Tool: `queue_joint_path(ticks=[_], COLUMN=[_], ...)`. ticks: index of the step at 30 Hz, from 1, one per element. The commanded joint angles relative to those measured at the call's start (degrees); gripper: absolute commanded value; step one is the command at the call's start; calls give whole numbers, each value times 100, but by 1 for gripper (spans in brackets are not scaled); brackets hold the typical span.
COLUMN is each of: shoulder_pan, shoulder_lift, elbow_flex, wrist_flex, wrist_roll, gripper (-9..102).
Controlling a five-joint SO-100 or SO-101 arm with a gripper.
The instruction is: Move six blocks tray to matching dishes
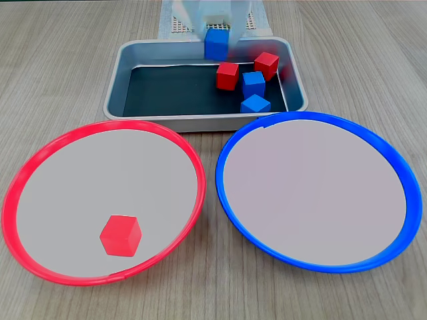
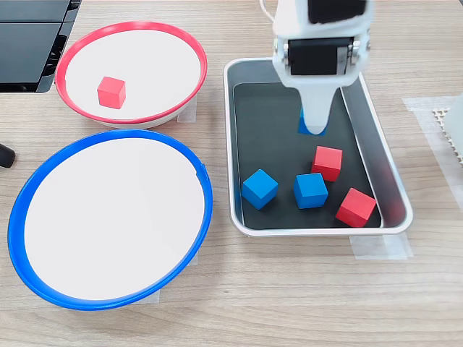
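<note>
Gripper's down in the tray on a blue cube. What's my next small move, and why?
Probably lift straight up. The gripper appears closed on a blue cube at the tray's far end in a fixed view, and raising it clears the rim before swinging to the blue-rimmed dish, which holds no cubes yet.

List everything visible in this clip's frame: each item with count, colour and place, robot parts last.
Tray: one, silver rim, dark bottom, behind both dishes in a fixed view.
Red-rimmed dish: one, pale centre.
Blue-rimmed dish: one, pale centre, no blocks in it.
Red blocks: three; one in the red-rimmed dish, two in the tray.
Blue blocks: three, all over the tray; two loose, one at the pincer.
Perforated mat: one, pale, behind the tray.
Pincer: one, white, over the tray, around the blue block.
</note>
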Motion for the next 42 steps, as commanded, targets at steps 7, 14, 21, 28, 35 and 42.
queue_joint_path(ticks=[7, 14, 21, 28, 35, 42], shoulder_pan=[-712, -800, -729, -352, 466, 466], shoulder_lift=[-510, -1248, -1072, 220, 1362, 1494], elbow_flex=[-835, -457, -343, 193, 1477, 2399], wrist_flex=[-3076, -4474, -4122, -1881, -896, -1951], wrist_roll=[3357, 4263, 4500, 3155, 3639, 6346], gripper=[0, 11, 20, 0, 1, 23])
